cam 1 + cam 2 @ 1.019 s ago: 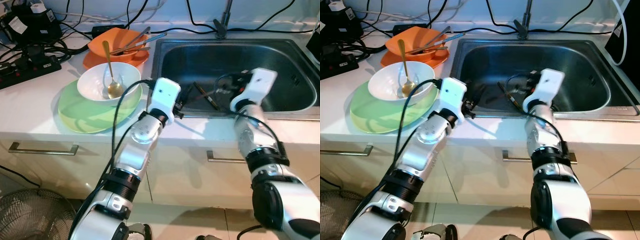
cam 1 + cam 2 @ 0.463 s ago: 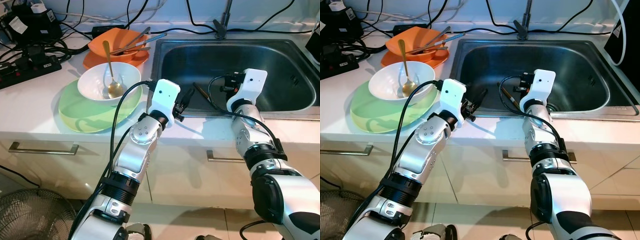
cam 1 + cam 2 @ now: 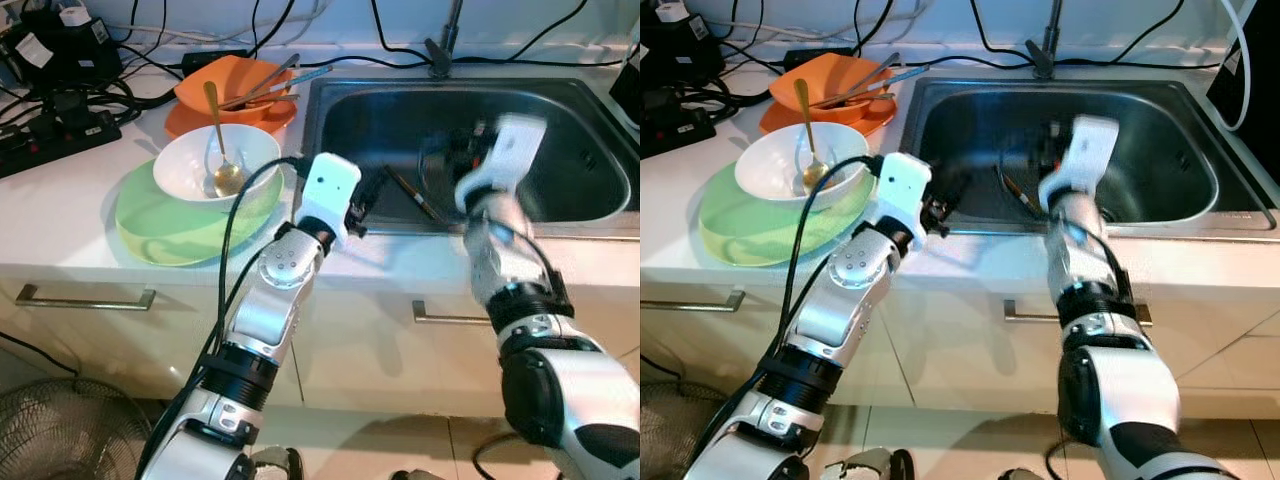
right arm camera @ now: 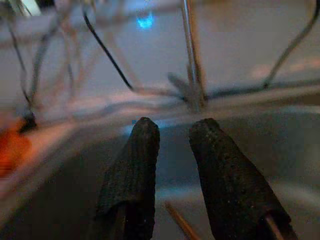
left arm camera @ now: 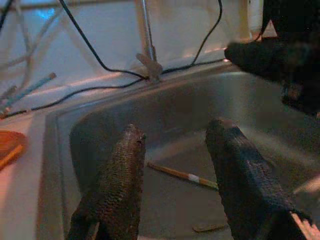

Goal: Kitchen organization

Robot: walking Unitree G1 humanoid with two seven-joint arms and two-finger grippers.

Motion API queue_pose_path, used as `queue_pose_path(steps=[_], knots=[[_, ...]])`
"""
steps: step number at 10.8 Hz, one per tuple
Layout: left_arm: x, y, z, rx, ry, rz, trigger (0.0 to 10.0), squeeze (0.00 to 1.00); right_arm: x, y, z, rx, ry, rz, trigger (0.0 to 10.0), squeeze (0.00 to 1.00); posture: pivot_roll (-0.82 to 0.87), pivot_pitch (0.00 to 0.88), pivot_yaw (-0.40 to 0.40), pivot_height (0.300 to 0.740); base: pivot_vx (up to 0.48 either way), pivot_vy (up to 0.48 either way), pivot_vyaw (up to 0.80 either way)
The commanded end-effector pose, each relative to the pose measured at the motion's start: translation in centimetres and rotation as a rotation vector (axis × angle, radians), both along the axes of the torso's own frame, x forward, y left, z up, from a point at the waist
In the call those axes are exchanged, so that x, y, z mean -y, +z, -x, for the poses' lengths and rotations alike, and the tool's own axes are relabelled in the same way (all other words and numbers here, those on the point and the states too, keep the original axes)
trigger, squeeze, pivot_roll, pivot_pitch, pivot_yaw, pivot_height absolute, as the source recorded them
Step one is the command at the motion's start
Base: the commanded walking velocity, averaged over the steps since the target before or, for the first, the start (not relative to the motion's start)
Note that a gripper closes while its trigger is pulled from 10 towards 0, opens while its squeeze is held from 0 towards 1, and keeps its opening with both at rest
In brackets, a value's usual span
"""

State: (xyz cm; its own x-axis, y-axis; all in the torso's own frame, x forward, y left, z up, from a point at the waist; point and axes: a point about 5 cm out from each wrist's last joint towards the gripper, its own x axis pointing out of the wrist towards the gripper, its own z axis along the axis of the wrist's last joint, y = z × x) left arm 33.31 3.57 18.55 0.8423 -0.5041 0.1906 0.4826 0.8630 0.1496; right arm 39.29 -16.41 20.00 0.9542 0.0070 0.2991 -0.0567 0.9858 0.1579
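A dark chopstick point(image 3: 410, 192) lies on the floor of the steel sink point(image 3: 590, 205); it shows again as the chopstick point(image 5: 182, 175) past my left fingers. My left gripper point(image 3: 365, 200) hovers over the sink's front left rim, open and empty, also seen as the left gripper point(image 5: 175, 135). My right gripper point(image 3: 462, 160) is blurred by motion above the sink's middle. In the right wrist view the right gripper point(image 4: 175, 130) has a narrow gap with nothing in it, and the chopstick point(image 4: 180, 222) lies below.
A white bowl point(image 3: 190, 165) holding a gold spoon point(image 3: 222, 140) sits on a green plate point(image 3: 160, 225) on the counter. Behind it an orange bowl point(image 3: 225, 85) with utensils rests on an orange plate. Cables and a power strip point(image 3: 50, 130) crowd the back left. The faucet point(image 3: 440, 50) stands behind the sink.
My right arm has swung slightly up and back over the sink and is now blurred. The left arm has barely moved.
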Motion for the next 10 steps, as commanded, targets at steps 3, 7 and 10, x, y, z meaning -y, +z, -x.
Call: queue_pose_path(steps=[3, 7, 10], knots=[[-1.1, 3.4, -0.6, 0.144, 0.066, 0.021, 10.0, 0.0, -2.8, 1.2, 2.4, 0.138, 0.16, -0.029, 10.0, 0.0, 0.06, 0.064, 0.032, 0.74, 0.0, 0.0, 0.0], [-3.2, 1.7, -1.3, 0.047, 0.121, 0.015, 10.0, 0.0, -4.4, -4.3, 4.8, -0.046, 0.221, -0.047, 10.0, 0.0, 0.06, 0.064, 0.039, 0.74, 0.0, 0.0, 0.0], [-5.2, 1.1, -1.2, 0.025, 0.17, 0.007, 10.0, 0.0, -4.7, -4.7, 5.2, -0.062, 0.221, -0.059, 10.0, 0.0, 0.06, 0.035, 0.048, 0.74, 0.0, 0.0, 0.0]])
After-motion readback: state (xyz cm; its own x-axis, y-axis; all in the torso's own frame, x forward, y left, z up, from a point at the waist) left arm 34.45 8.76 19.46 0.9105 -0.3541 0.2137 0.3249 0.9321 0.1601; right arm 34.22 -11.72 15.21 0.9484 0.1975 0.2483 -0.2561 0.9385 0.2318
